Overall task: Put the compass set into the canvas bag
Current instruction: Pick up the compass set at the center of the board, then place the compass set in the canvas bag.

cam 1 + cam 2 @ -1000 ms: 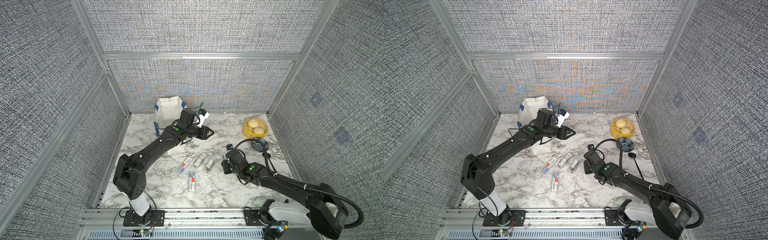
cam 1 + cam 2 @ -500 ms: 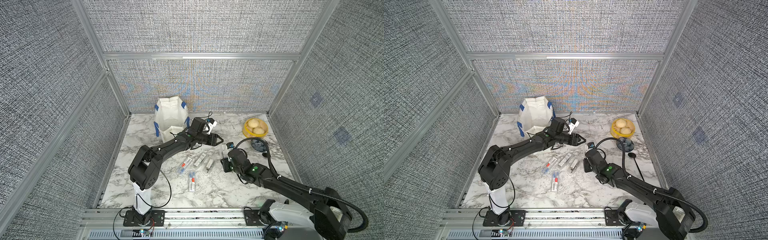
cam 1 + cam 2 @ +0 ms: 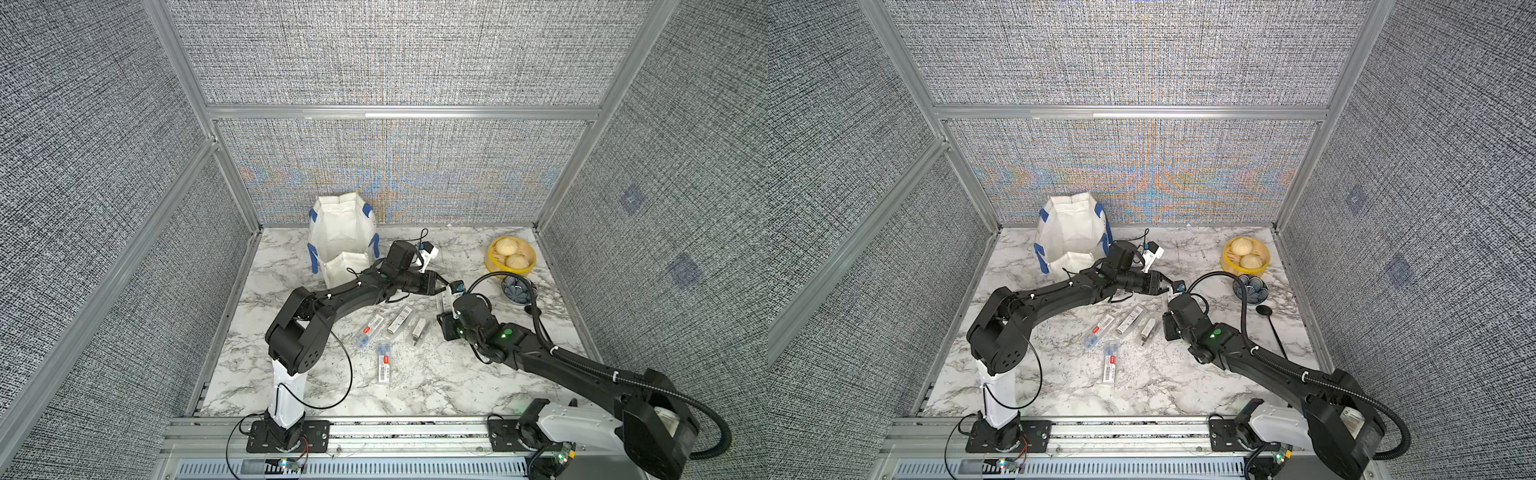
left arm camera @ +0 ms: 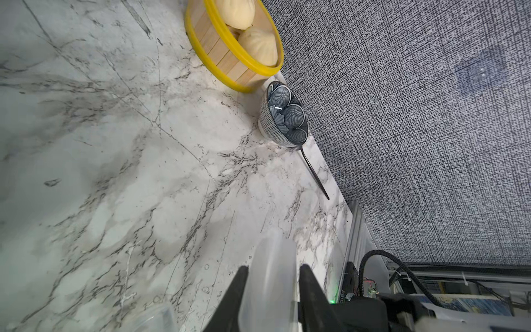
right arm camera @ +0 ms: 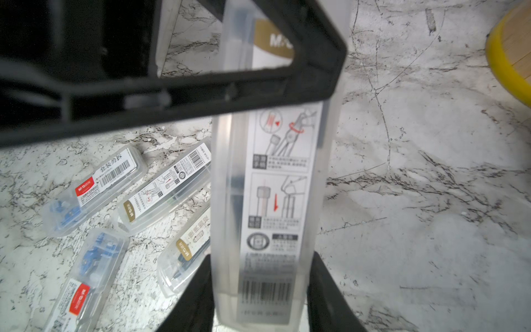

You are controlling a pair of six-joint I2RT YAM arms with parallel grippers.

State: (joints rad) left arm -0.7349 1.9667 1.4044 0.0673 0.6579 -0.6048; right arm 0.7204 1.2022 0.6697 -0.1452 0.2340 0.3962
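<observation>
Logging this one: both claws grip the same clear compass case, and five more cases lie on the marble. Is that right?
Not quite. Four cases lie on the marble, not five; the right wrist view shows all four. The rest holds: the left claw and the right claw both grip the same clear compass case.
</observation>
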